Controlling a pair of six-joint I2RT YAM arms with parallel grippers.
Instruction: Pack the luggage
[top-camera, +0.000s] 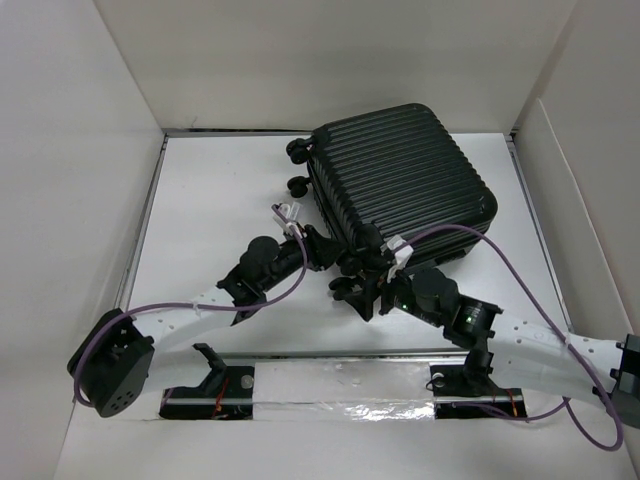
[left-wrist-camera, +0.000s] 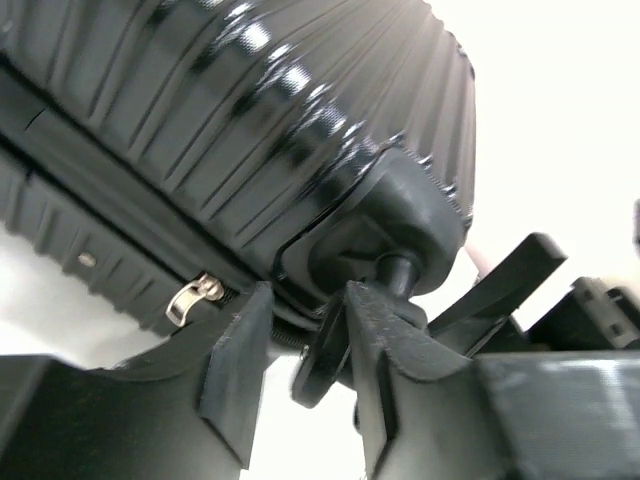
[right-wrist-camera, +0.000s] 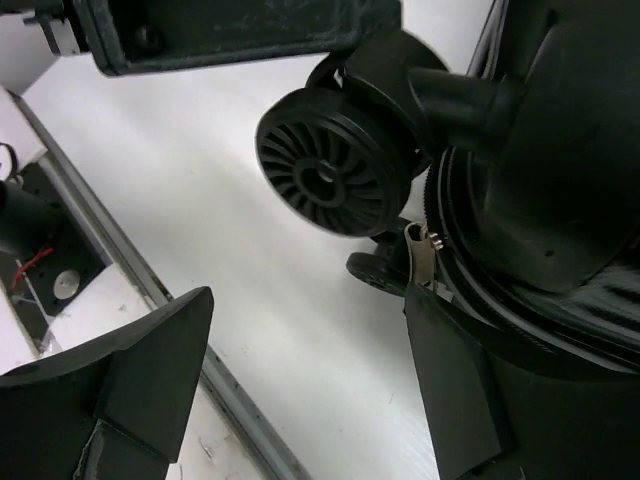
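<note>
Just right of centre, the closed luggage (top-camera: 400, 180) lies flat on the desk (top-camera: 220, 200).
Left gripper (left-wrist-camera: 308, 300) narrowly straddles a corner wheel (left-wrist-camera: 318, 365), grip unclear; right gripper (right-wrist-camera: 310, 300) gapes wide beside it.

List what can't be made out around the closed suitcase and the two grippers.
- Inside of the luggage: hidden in every view because it is shut.
- Left gripper: in the left wrist view its fingers hide part of the wheel, so whether it pinches the wheel is unclear.
- Right gripper: in the top view its tips are lost against the black luggage.
</note>
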